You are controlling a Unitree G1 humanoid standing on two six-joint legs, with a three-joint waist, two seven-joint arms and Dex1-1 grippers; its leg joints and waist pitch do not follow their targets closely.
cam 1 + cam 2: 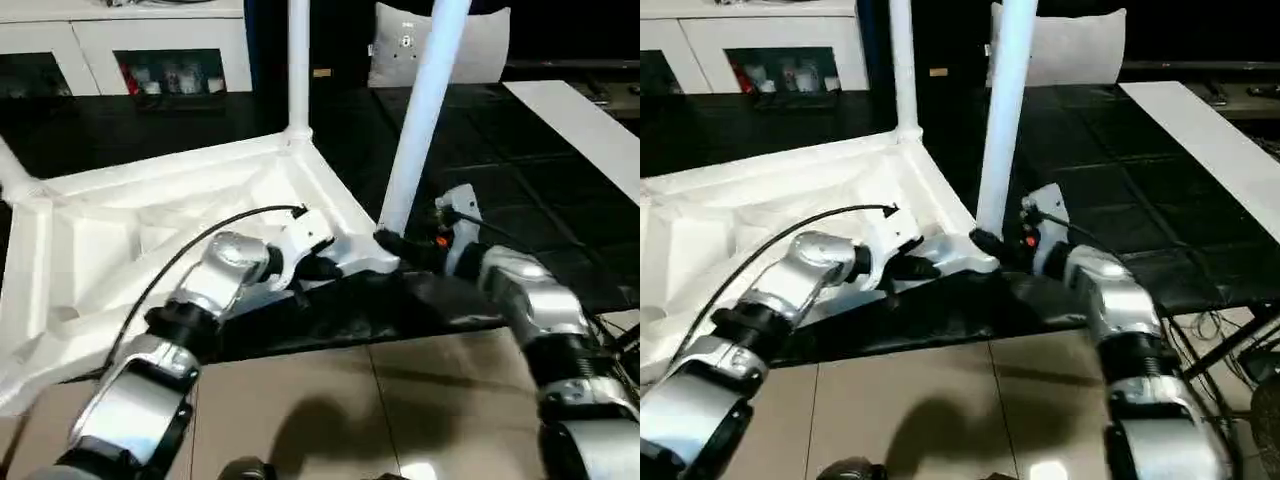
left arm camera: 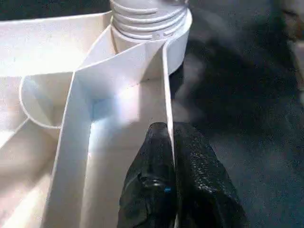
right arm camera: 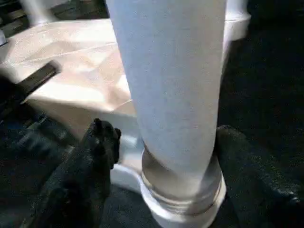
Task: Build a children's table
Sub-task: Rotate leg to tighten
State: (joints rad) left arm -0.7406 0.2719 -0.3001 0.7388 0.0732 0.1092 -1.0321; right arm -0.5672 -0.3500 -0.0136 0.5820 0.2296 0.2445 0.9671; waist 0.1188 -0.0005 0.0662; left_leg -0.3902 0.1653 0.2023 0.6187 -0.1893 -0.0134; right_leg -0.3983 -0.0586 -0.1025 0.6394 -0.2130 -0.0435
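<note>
Children's table top [image 1: 150, 230] lies upside down, ribbed underside up, partly on a black surface [image 1: 420, 310] and partly over the tan floor [image 1: 330, 400]. One white leg [image 1: 297, 60] stands upright in the far corner socket. A second leg [image 1: 420, 110] stands in the near corner socket [image 3: 180, 204], leaning slightly; its threaded base shows at the socket in the left wrist view.

Left gripper [image 2: 173, 156]: fingers pressed together, pinching the thin outer rim wall of the table top just beside the near corner socket. One finger [image 2: 152, 180] sits inside the rim, the other outside. A black cable [image 1: 190, 245] arcs from the left forearm to the wrist.

Right gripper [image 3: 166, 152]: fingers spread to either side of the second leg near its base, standing apart from its surface. The dark finger [image 3: 95, 156] on one side shows a visible gap to the leg; the other finger [image 3: 251, 161] stands close beside it, contact unclear.

Behind: a white cabinet [image 1: 130, 45] with glass doors, a pale pillow [image 1: 480, 45], and a flat white board [image 1: 590, 130] lying on the black surface off to the right.
</note>
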